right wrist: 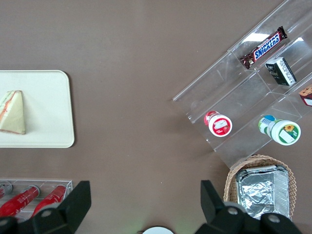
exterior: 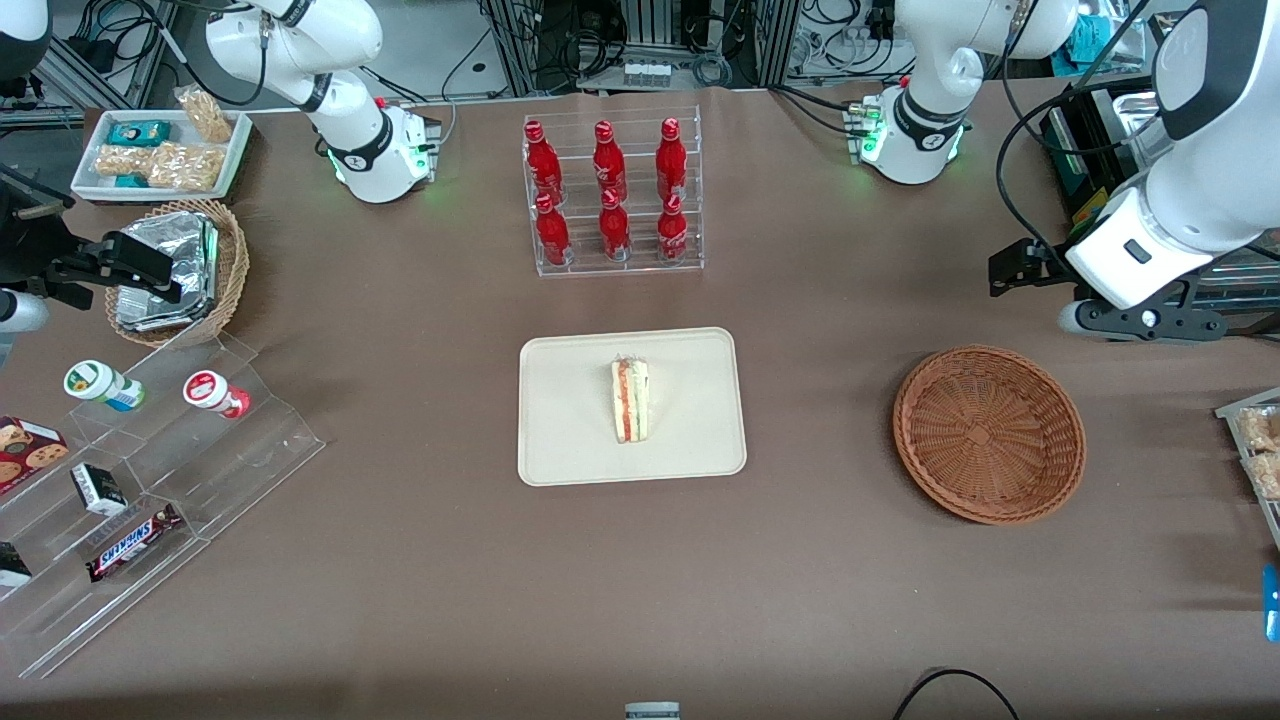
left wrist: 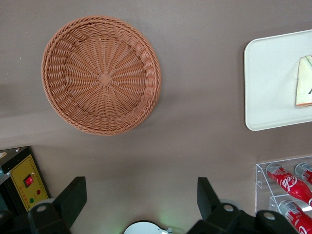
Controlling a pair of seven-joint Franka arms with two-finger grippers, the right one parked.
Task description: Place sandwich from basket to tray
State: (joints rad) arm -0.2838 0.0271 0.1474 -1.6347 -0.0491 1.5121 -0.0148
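The sandwich [exterior: 631, 401], a pale wedge with red, orange and green layers, lies on the cream-beige tray [exterior: 560, 450] at the middle of the table; it also shows in the left wrist view [left wrist: 304, 83] and the right wrist view [right wrist: 13, 113]. The reddish-brown wicker basket [exterior: 988, 433] sits empty toward the working arm's end of the table. My left gripper [exterior: 1012, 268] hangs raised over the table, farther from the front camera than the basket. In the left wrist view the gripper [left wrist: 141, 195] is open wide and empty, with the basket [left wrist: 101, 74] and the tray [left wrist: 270, 83] below it.
A clear rack of red bottles [exterior: 612, 195] stands farther from the front camera than the tray. Toward the parked arm's end are a tan basket of foil packets [exterior: 180, 270], a white snack tray [exterior: 160, 150] and a stepped acrylic shelf [exterior: 150, 470]. A black box with a yellow panel [left wrist: 24, 180] is near the gripper.
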